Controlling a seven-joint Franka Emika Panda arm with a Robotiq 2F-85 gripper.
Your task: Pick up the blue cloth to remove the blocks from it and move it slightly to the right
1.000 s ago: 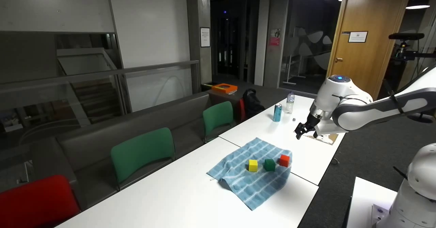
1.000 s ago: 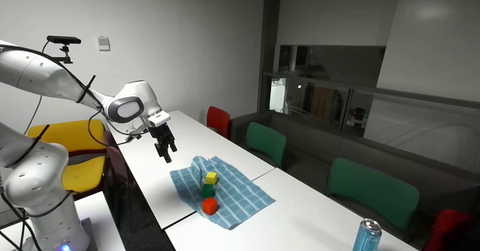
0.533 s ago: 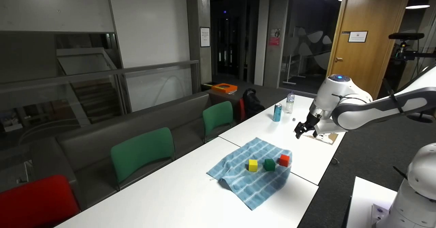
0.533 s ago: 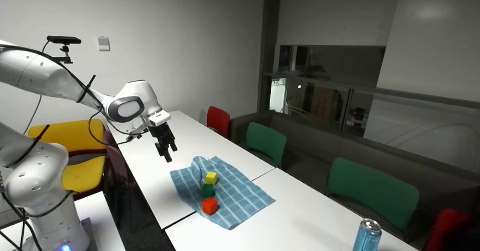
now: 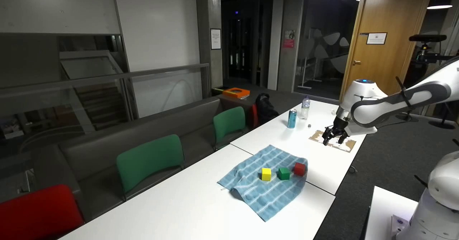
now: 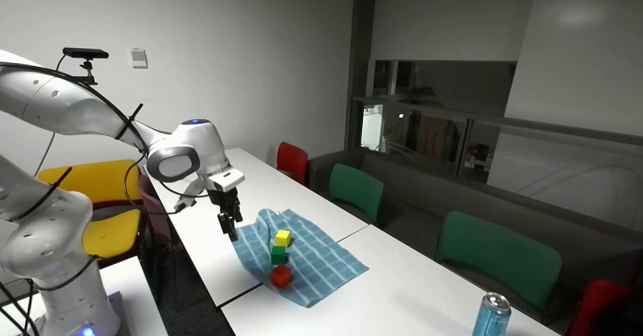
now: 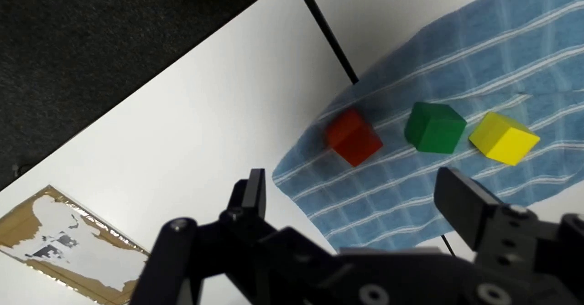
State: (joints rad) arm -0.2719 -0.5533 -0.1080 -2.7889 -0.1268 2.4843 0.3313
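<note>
Blue cloth [image 7: 399, 177] partly behind pincer [image 7: 352, 179]

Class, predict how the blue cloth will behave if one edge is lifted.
The blue cloth is probably floppy: its edges curve and a fold humps up. Lifting it would likely tip the red block, green block and yellow block off, since they rest on top.

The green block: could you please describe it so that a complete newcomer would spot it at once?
On the long white table lies a blue cloth with white stripes. The green block rests on it between the yellow block and the red block, set apart from both by its colour and middle place.
</note>
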